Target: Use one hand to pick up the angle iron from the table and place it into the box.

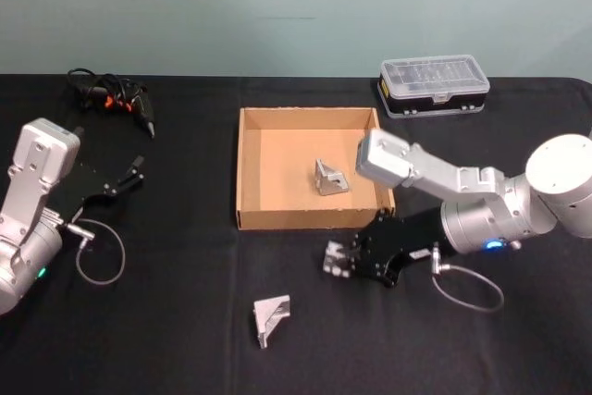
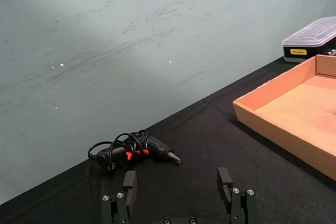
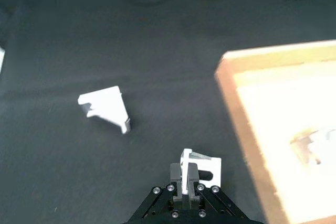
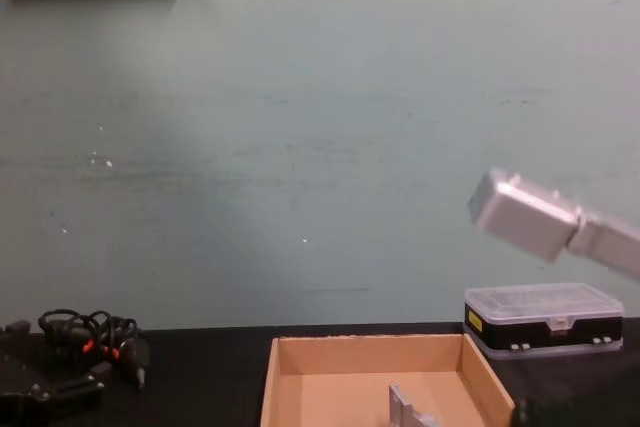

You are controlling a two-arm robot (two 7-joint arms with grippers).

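My right gripper (image 1: 342, 259) is shut on a silver angle iron (image 1: 329, 266), just in front of the front wall of the tan box (image 1: 277, 219). In the right wrist view the black fingers (image 3: 177, 173) pinch that angle iron (image 3: 209, 165) low over the black table (image 3: 79, 40). A second angle iron (image 1: 271, 318) lies on the table nearer to me, left of the gripper. Another angle iron (image 1: 328, 178) rests inside the box. My left gripper (image 1: 129, 178) is parked open at the far left.
A clear-lidded plastic case (image 1: 434, 84) stands behind the box at the right. A tangle of black cables with orange marks (image 1: 113, 97) lies at the back left. A loose cable loop (image 1: 100, 252) hangs by the left arm.
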